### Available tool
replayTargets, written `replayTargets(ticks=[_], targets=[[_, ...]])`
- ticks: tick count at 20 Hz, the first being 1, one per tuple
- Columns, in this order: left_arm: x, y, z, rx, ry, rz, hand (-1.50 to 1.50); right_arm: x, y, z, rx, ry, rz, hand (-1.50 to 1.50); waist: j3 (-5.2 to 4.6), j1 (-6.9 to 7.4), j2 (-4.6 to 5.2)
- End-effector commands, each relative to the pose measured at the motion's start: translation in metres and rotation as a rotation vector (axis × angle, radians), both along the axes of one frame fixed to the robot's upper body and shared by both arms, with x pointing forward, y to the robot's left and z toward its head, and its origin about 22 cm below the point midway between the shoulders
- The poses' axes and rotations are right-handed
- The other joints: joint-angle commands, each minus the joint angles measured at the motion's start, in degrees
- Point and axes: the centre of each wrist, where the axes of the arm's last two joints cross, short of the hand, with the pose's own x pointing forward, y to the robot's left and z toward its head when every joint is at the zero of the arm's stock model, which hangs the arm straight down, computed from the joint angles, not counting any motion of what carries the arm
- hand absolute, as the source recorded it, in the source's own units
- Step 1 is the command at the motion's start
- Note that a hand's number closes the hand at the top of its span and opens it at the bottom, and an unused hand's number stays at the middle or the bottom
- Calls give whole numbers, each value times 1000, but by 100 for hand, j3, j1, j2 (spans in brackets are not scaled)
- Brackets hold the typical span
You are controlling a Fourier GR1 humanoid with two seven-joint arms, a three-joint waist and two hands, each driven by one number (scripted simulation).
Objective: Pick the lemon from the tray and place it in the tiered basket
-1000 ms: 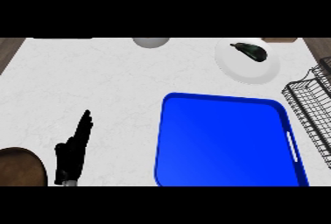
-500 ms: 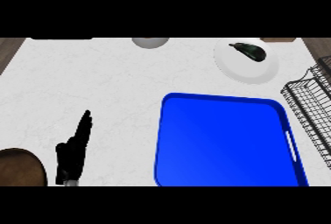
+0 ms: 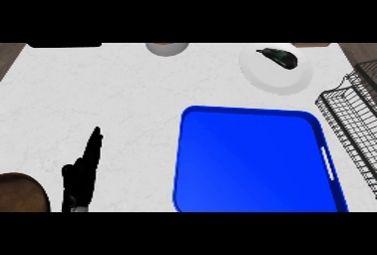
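A blue tray (image 3: 254, 159) lies on the white counter at centre right, and I see nothing on it. No lemon shows anywhere in the head view. The black wire tiered basket (image 3: 353, 124) stands at the right edge, partly cut off. My left hand (image 3: 81, 174) rests at the lower left with straight fingers pointing up, holding nothing. The right hand is out of sight.
A white plate (image 3: 274, 74) at the back right holds a dark green vegetable (image 3: 280, 57). A small pale bowl (image 3: 165, 48) sits at the back edge. A brown round object (image 3: 21, 194) lies at the lower left corner beside my left hand.
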Motion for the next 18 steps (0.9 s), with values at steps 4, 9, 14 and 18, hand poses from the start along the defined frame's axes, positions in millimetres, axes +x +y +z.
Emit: replayTargets(ticks=[4, 9, 14, 18], targets=[[-19, 5, -12, 7, 79, 33, 0, -99, 12, 30, 25, -88, -190, -150, -30, -169, -20], [-25, 27, -19, 3, 81, 88, 0, -166, 24, 25, -2, -59, -173, -150, -29, -428, -80], [-39, 31, -18, 10, 96, 110, 0, -214, 32, 11, 26, -23, -128, -150, -24, -624, -154], [-36, 27, -17, 2, 85, 142, 0, -245, 39, 5, 20, -45, -46, -150, -27, -704, -174]])
